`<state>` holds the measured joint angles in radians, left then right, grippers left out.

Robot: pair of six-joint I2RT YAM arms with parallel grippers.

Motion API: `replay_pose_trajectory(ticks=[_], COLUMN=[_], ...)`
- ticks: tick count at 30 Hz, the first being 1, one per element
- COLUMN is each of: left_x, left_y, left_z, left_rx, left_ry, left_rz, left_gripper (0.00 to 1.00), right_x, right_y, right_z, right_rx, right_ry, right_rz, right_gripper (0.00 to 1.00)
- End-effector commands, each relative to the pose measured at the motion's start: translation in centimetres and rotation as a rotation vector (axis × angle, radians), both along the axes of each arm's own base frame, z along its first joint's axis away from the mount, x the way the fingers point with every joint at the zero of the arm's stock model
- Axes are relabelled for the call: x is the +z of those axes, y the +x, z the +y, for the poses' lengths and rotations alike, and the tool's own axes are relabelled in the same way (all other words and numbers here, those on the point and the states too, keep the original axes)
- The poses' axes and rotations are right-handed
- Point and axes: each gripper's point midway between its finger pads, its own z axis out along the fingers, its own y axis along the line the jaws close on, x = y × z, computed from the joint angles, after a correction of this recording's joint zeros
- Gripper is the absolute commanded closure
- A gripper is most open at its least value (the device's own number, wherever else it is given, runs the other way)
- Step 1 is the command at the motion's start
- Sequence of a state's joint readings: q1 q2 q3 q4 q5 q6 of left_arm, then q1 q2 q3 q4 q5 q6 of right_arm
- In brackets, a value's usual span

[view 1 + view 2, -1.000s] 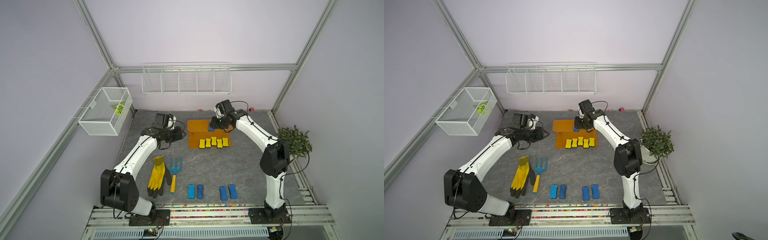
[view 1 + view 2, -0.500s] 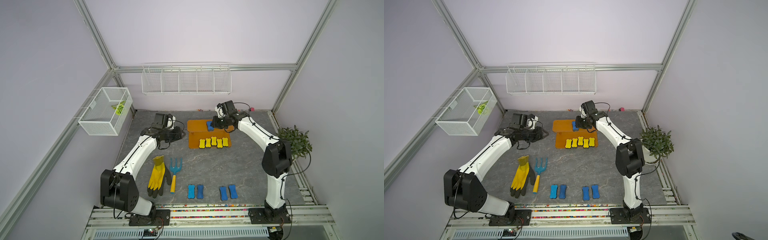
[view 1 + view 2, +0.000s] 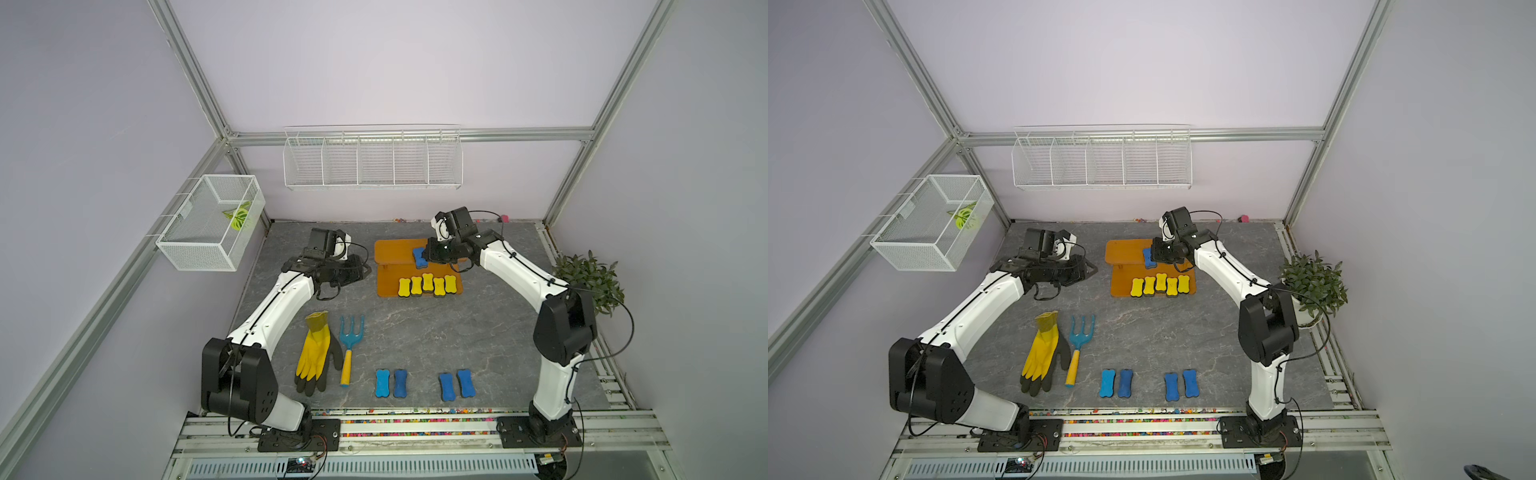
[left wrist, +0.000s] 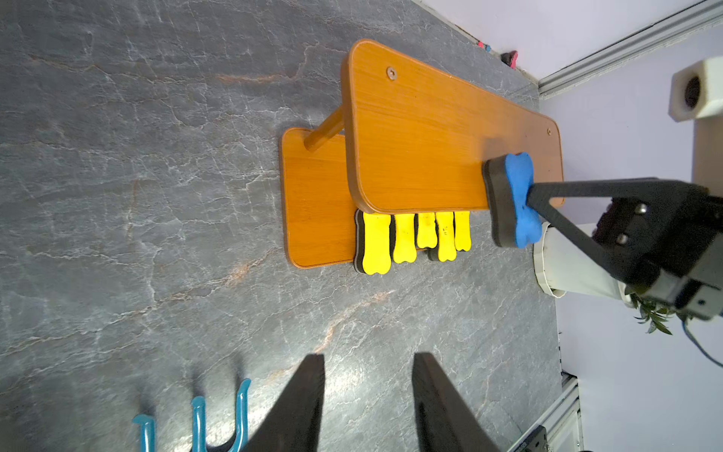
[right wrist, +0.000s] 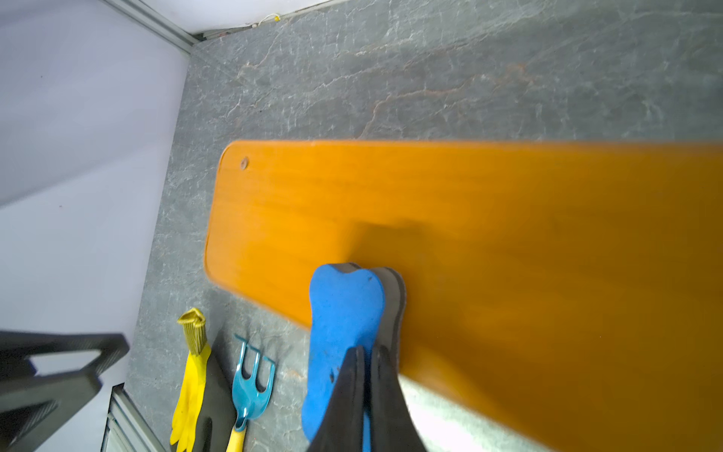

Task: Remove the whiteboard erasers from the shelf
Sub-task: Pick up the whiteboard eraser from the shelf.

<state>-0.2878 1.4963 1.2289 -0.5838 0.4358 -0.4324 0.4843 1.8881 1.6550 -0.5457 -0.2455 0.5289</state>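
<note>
Gripping the blue eraser at its waist, the right tool holds it blue face up, long axis front-to-back

A robotics lab cell: aluminium frame, plain lilac walls, 2 robot arms bolted to a rail.

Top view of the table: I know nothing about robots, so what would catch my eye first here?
The orange shelf at the back middle of the grey table stands out, with five yellow erasers lined up on its lower board. The right gripper is shut on a blue eraser at the upper board's edge. Four more blue erasers lie in pairs near the front edge, next to a yellow glove and a blue hand rake.
</note>
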Motion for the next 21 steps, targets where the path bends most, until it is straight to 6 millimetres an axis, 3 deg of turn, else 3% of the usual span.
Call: replay_pose_trajectory(ticks=[1, 4, 13, 21], left_x=[0.3, 0.9, 2.9, 3.9], left_y=[-0.2, -0.3, -0.8, -1.4], left_z=[0.0, 0.0, 0.0, 0.1], left_rx=[-0.01, -0.007, -0.009, -0.01], left_ry=[-0.016, -0.021, -0.052, -0.063], left_rz=[-0.011, -0.028, -0.082, -0.117], left_gripper=[0.58, 0.58, 0.58, 0.57], right_x=[1.3, 1.2, -1.9, -6.3], right_y=[-2.6, -5.2, -15.1, -22.6], right_z=[0.1, 0.5, 0.7, 0.4], right_rx=[-0.018, -0.017, -0.073, -0.056], right_ry=[-0.019, -0.033, -0.072, -0.157], right_rz=[-0.022, -0.026, -0.005, 0.121], right_gripper=[1.0, 1.0, 1.0, 1.0])
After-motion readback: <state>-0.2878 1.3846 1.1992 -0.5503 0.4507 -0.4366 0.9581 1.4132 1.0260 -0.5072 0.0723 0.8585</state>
